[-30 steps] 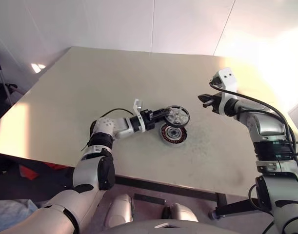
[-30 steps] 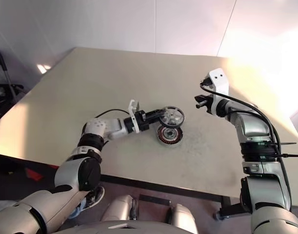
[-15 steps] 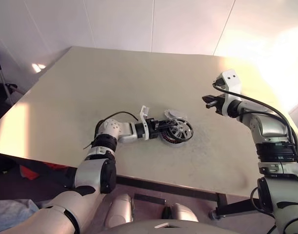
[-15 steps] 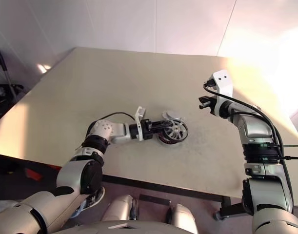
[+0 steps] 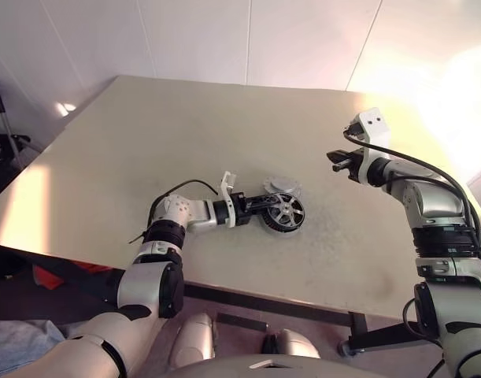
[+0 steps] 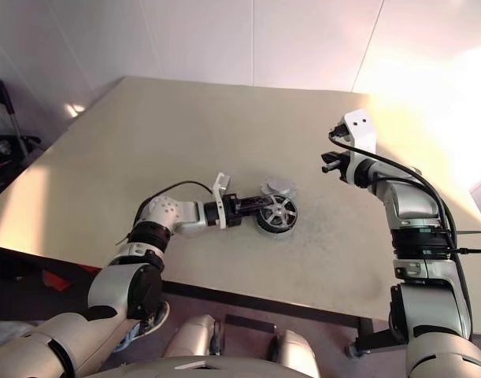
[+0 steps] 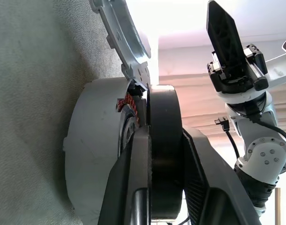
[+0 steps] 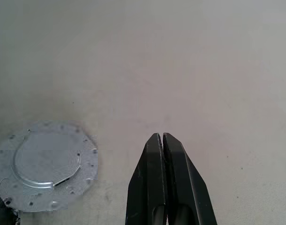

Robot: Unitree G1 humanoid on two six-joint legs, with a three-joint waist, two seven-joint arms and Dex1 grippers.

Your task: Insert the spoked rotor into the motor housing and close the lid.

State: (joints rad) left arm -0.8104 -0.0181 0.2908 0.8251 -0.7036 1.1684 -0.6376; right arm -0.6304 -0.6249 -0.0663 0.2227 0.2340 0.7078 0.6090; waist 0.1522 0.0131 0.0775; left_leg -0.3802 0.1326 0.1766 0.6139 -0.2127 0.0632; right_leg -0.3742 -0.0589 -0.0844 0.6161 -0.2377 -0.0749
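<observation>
Beige counter (image 5: 146, 126) stretches under my two arms as the rotor goes in. At left, my left gripper (image 5: 265, 209) lies low and level along the counter, its jaws set either side of the spoked rotor's (image 5: 284, 213) dark rim; the left wrist view shows the rim between the two fingers, which are pinching it. The rotor is held just above the motor housing (image 7: 93, 154), of which a sliver of copper winding shows behind the rim, so I judge it not yet seated. Just beyond the rotor, touching or almost touching it, the pale lid (image 5: 281, 186) stands open at a tilt, joined to the housing's rim. At right, my right gripper (image 5: 335, 163) hangs above the counter, well apart from the parts, jaws pressed together and holding nothing.

To finish this step cleanly, I would lower the rotor into the housing, then spread the left jaws fully before drawing back along the counter, so the fingers do not drag the rotor out or tip it, then check it lies flush before closing the lid.
</observation>
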